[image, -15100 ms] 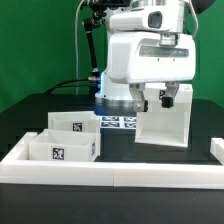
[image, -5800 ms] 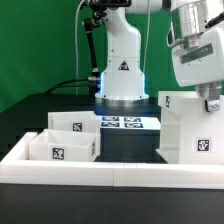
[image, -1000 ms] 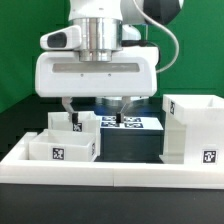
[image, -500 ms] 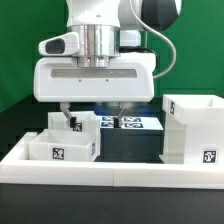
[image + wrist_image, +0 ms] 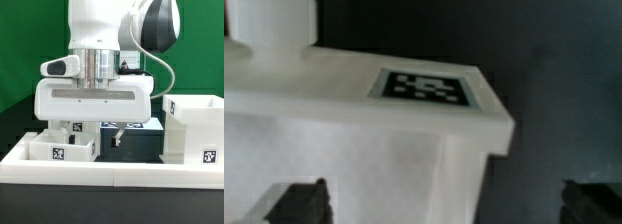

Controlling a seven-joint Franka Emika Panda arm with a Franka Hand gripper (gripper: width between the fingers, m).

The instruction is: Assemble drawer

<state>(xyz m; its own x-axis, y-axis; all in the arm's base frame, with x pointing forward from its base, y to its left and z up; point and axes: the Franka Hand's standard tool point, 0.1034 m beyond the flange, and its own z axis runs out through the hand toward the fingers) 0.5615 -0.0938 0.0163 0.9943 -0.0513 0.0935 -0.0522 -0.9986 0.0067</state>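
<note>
Exterior view gives us the hand hanging low over the front tray, one of two small trays on the exterior view's left. The rear tray sits right against it or nearly so. The housing stands on the dark table, well apart on the exterior view's right.

From the wrist view we see two dark fingertips spread wide, with the tray's white wall and its marker tag ahead of them. The hand is open and grips nothing.

We judge the step in hand to be the pick-up of the front tray, so that it can go into the housing. The next move calls for lowering until the fingertips straddle a tray wall, then closing firmly. We cannot tell from these views whether the fingertips already reach below the rim. The lift should go straight up, since the rear tray lies so close that a sideways drag could shove it.
</note>
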